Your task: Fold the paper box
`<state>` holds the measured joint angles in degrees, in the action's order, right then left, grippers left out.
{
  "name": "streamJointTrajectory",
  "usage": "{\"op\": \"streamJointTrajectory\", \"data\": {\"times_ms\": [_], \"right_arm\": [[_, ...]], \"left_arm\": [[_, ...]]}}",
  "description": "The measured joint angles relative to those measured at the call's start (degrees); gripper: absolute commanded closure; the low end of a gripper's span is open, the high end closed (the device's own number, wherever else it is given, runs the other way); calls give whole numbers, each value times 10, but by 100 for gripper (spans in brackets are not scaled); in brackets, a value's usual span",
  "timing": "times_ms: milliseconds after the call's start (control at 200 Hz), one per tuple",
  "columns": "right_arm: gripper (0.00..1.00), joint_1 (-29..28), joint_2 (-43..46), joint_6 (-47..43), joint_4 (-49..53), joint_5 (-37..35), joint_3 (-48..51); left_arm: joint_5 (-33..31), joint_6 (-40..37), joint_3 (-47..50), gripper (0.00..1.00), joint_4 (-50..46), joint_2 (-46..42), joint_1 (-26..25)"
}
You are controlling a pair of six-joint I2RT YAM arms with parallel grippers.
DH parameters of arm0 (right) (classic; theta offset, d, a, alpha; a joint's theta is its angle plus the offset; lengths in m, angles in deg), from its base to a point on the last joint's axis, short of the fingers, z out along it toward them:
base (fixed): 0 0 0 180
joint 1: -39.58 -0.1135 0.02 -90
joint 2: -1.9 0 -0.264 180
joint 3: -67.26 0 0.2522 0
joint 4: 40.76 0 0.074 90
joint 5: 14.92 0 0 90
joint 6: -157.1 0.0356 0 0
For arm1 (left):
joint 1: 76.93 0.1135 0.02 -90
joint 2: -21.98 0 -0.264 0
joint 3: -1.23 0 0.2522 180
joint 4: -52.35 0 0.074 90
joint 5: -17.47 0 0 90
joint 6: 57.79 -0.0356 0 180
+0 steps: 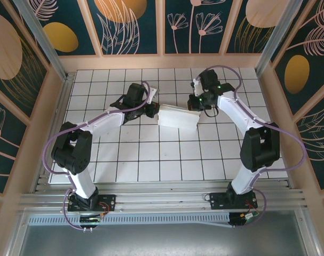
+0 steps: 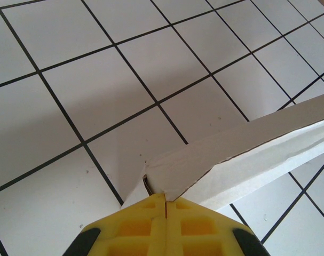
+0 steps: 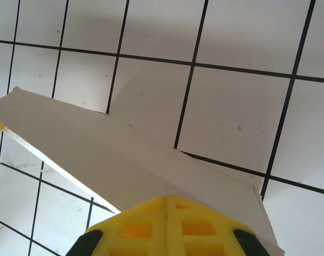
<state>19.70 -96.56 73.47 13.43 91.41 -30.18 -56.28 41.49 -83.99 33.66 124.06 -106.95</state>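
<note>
Scene: A white gridded tabletop (image 1: 129, 160) is seen from above, with two arms reaching in from its near edge.

Object: The paper box (image 1: 178, 117), plain white and still largely flat, is suspended between the two arms.

Position: The box is placed in the far half of the tabletop, roughly midway between the left and right edges and well clear of the far edge.

Long axis: The long axis is laid left to right, nearly parallel to the far edge. The right end is angled slightly toward the near edge.

Ends: One short end is pointed at the left gripper (image 1: 155, 111), the other at the right gripper (image 1: 196, 104).

Left gripper: In the left wrist view, the yellow fingers (image 2: 135, 229) are pressed together on a corner of the box (image 2: 247, 154). From there a creased panel is stretched away up and to the right.

Right gripper: In the right wrist view, the yellow fingers (image 3: 199, 229) are pinched on the edge of a panel (image 3: 97, 138), which is spread out leftward above the tiles.

Height: Shadows are cast on the tiles beneath the card in both wrist views. Whether any part is touching the tabletop cannot be told.
</note>
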Motion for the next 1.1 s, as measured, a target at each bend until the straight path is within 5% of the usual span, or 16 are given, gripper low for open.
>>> {"op": "streamJointTrajectory", "data": {"times_ms": [230, 330, 450, 731, 1101], "right_arm": [[100, 0, 6, 9, -33, 0, 22], [100, 0, 6, 17, -52, 0, 33], [100, -1, 6, 26, -61, 0, 52], [99, -5, 6, 36, -60, -1, 66], [77, 17, 8, 47, -60, 8, 50]], "left_arm": [[0, 1, 0, 100, 0, 0, 0], [3, 5, 2, 85, 0, -2, 0], [13, 15, 18, 79, 0, -12, 0], [18, 23, 38, 79, -1, -31, -3], [18, 31, 20, 90, -13, -22, -4]]}}
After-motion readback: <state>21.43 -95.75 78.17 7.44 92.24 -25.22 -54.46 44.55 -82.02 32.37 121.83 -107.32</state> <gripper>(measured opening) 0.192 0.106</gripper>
